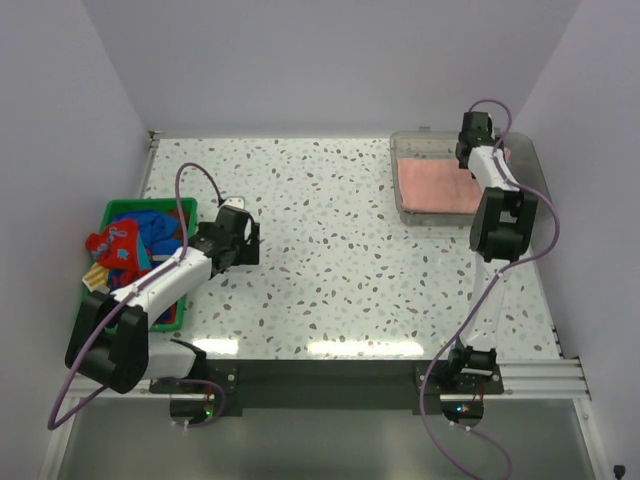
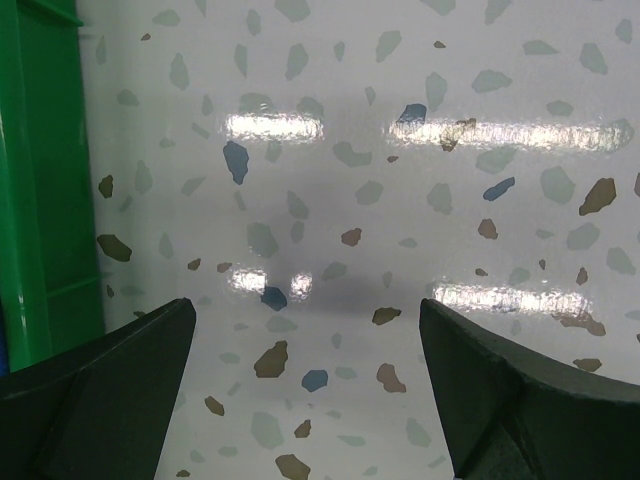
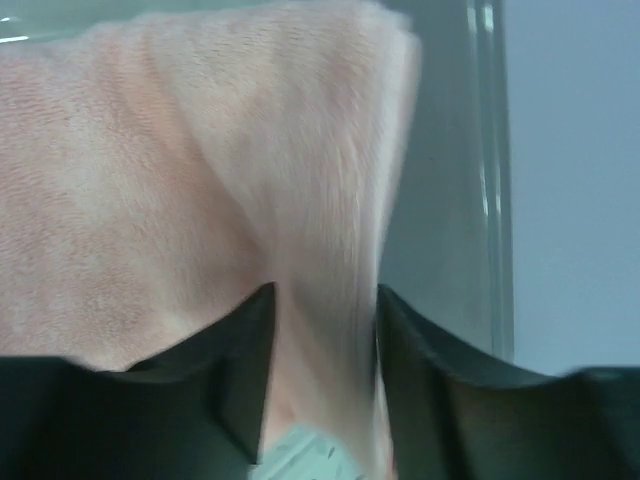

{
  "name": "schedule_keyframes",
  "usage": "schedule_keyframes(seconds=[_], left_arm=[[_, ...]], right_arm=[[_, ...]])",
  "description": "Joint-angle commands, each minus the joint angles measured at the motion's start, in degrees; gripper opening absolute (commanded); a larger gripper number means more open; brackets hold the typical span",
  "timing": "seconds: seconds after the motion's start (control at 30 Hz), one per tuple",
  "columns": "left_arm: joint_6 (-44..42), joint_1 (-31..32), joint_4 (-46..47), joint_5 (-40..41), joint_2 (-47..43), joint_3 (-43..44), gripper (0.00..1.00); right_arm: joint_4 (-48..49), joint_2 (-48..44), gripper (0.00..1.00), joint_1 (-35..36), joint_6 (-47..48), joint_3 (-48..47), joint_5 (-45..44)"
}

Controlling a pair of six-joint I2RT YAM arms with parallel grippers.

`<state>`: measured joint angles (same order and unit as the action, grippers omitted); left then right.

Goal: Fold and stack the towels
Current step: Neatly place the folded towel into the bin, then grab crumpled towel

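Your right gripper (image 3: 325,290) has a fold of the pink towel (image 3: 150,180) between its fingers (image 3: 225,380), inside the clear tray (image 3: 485,150), likely laying it down. Whether it is held or freed, I cannot tell. Your left gripper (image 2: 305,305), well apart from the tray, hangs wide open.

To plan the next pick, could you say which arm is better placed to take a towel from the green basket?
Probably left: the left gripper, open, hovers beside the green basket; the right gripper is far off, astride the pink towel in the clear tray.
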<state>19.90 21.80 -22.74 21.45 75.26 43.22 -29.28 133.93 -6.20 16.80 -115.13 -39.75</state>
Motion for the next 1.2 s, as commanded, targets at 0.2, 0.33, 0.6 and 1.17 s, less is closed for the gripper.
schedule_keyframes(seconds=[0.2, 0.33, 0.6, 1.17], left_arm=[[-0.4, -0.4, 3.4, -1.9, -1.5, 1.3, 1.0], [1.7, -0.4, -0.5, -3.1, -2.1, 6.3, 1.0], [7.1, -10.1, -17.9, 5.1, 0.4, 25.1, 1.0], [9.5, -42.1, -11.1, 5.2, 2.5, 16.1, 0.92]], right_arm=[[-3.3, -7.3, 0.84, 1.4, -9.8, -5.5, -11.8], [-8.7, -16.1, 0.95, 5.0, -18.3, -1.2, -4.3], [-17.2, -34.5, 0.99, 21.2, -27.4, 15.7, 15.0], [-11.9, -55.1, 0.98, 41.6, -33.1, 43.8, 39.1]])
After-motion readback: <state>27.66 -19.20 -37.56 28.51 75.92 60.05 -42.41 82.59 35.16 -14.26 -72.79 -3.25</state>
